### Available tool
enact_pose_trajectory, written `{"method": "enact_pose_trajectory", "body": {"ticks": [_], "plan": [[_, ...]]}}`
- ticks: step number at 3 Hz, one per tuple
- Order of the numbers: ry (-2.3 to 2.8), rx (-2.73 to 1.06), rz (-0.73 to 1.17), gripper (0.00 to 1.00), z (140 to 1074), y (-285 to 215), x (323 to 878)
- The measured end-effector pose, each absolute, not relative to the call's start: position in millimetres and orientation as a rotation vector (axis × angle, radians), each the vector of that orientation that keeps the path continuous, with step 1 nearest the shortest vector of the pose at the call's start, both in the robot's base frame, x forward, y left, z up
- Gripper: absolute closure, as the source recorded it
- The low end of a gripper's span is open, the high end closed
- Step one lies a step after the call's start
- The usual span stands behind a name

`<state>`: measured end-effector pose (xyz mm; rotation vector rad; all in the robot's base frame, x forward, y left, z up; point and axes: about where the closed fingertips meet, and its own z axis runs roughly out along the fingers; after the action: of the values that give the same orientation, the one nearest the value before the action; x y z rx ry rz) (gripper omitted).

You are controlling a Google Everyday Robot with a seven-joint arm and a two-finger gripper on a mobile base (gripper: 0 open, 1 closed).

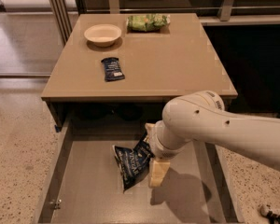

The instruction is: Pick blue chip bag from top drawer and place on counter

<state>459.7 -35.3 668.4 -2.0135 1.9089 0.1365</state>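
Note:
The blue chip bag (132,161) lies crumpled on the grey bottom of the open top drawer (88,190), near its middle. My gripper (155,166) is down inside the drawer at the bag's right edge and touches or overlaps it there. The big white arm (214,127) comes in from the right and hides the bag's upper right corner. The tan counter (177,64) is right behind and above the drawer.
On the counter are a cream bowl (102,34) at the back left, a green bag (147,22) at the back middle and a small flat dark-blue packet (113,68) left of centre. The drawer's side walls (53,181) flank the bag. A speckled floor lies around.

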Motion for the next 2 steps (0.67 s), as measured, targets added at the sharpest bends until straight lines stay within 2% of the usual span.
{"method": "enact_pose_trajectory", "body": {"ticks": [2], "plan": [[1.941,-2.026,0.002,0.0,641,-23,461]]}}
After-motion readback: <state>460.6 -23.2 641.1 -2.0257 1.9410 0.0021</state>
